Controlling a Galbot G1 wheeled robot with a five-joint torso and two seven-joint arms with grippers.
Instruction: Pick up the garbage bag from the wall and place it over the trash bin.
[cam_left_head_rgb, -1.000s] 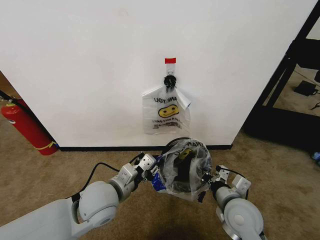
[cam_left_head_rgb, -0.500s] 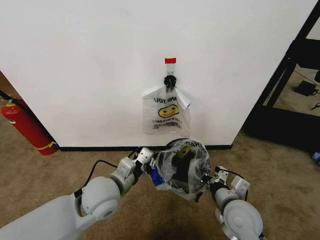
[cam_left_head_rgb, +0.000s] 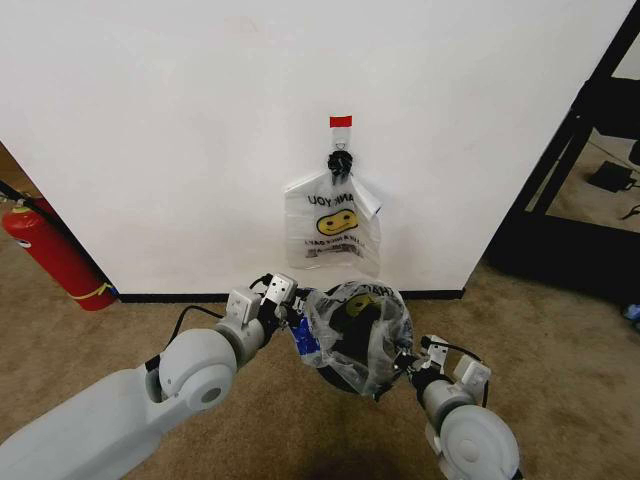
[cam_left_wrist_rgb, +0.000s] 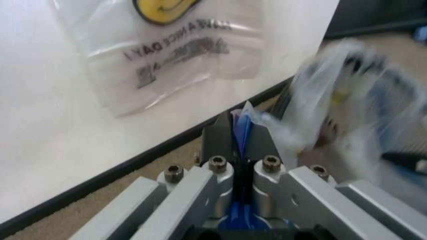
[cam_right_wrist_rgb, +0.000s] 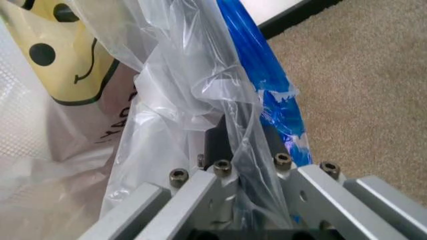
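Right end effector (cam_left_head_rgb: 403, 362): seen at about 5 o'clock of the stretched bag in the head view; its jaws are closed on a fold of clear and blue-printed film, as the right wrist view shows.
Left end effector (cam_left_head_rgb: 292, 318): placed at about 9 o'clock of the bag, well forward of the right one; its fingers (cam_left_wrist_rgb: 217, 135) are pinched shut on a blue-printed edge of the film.
Garbage bag (cam_left_head_rgb: 358, 330): held spread between both end effectors, its mouth opened over the dark rim beneath it, the smiley print facing up.
Trash bin (cam_left_head_rgb: 335, 378): largely covered by the bag; only a dark part is seen under the film, on the carpet just in front of the baseboard.
Change: over the last second the bag and the right end effector have been shifted slightly to the left, and the left arm has been extended further.
Meaning: the bag is judged to be being drawn across the bin's rim; the placing looks under way but not finished, since both edges are gripped.
Second bag (cam_left_head_rgb: 333, 223): hung on the wall (cam_left_head_rgb: 170, 140) at 12 o'clock, knotted under a red tag, untouched.
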